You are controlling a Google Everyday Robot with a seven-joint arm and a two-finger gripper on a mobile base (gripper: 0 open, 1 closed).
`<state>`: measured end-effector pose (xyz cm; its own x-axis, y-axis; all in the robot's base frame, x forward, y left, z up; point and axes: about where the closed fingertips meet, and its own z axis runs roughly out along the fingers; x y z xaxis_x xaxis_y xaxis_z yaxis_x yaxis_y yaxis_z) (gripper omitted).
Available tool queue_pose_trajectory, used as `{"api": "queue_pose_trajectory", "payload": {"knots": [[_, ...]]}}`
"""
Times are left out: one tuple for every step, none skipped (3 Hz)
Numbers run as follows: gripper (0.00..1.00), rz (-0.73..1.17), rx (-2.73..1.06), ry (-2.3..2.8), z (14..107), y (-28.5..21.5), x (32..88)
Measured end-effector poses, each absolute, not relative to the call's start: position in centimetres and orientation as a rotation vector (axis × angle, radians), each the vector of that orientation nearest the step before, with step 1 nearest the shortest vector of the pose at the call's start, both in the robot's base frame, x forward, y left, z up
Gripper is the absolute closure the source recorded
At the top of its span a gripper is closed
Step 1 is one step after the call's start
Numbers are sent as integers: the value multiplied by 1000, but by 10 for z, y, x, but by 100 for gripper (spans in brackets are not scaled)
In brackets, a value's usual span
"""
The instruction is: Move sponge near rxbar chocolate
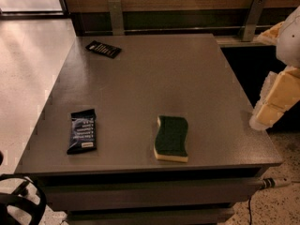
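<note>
The sponge (171, 138) lies flat near the front edge of the grey table (159, 74), dark green scrub side up over pale yellow foam. The rxbar chocolate (103, 49), a slim black wrapper with small white lettering, lies at the table's far left corner. My gripper (275, 100) shows as pale yellowish-white parts at the right edge of the view, just past the table's right side. It is well right of the sponge and holds nothing that I can see.
A dark wrapper with bluish-white print (83, 131) lies near the front left. A wooden wall with two metal brackets (115, 17) runs behind the table. A black wheel (18, 205) sits on the floor at the front left. A cable (274, 183) lies at the front right.
</note>
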<state>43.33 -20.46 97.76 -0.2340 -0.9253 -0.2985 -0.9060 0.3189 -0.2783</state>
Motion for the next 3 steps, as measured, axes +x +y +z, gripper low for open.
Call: {"api": "queue_pose_trajectory", "payload": {"knots": [[0, 80, -1475, 2178, 948, -191, 422], [0, 211, -1324, 2140, 919, -176, 416], [0, 305, -1205, 2089, 891, -159, 415]]}}
